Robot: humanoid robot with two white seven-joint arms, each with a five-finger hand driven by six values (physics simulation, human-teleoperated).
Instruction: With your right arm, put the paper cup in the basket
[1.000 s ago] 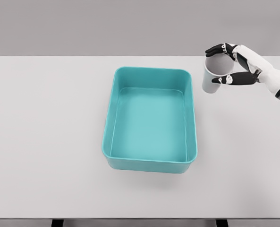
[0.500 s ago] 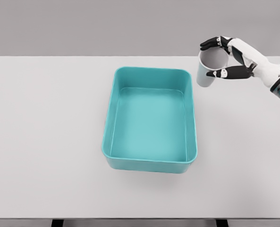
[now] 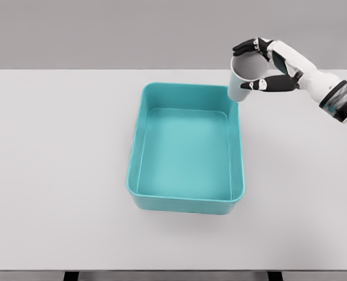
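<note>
Your right hand [image 3: 265,65] has the paper cup [image 3: 243,78] clamped – dark fingers [image 3: 247,46] curl over the far side of the rim, thumb presses the near side of the wall. The cup is white, tilted a bit, open mouth facing up and toward the camera, base pointing down-left. It's off the table [image 3: 56,164], held in the air just at the far right corner of the basket [image 3: 188,202]; the cup's bottom overlaps that corner's rim in the head view, but you can't tell from this angle whether it's touching the rim or hanging above it.

The basket is teal, rectangular w/ rounded corners, sitting flat about mid-table, long side running away from you. Nothing shows inside it – just the teal floor.

Right arm comes in from the right edge, white forearm w/ a dark wrist band, stretched up-left toward the basket's far corner. Table's light gray; the wall behind is plain gray.
</note>
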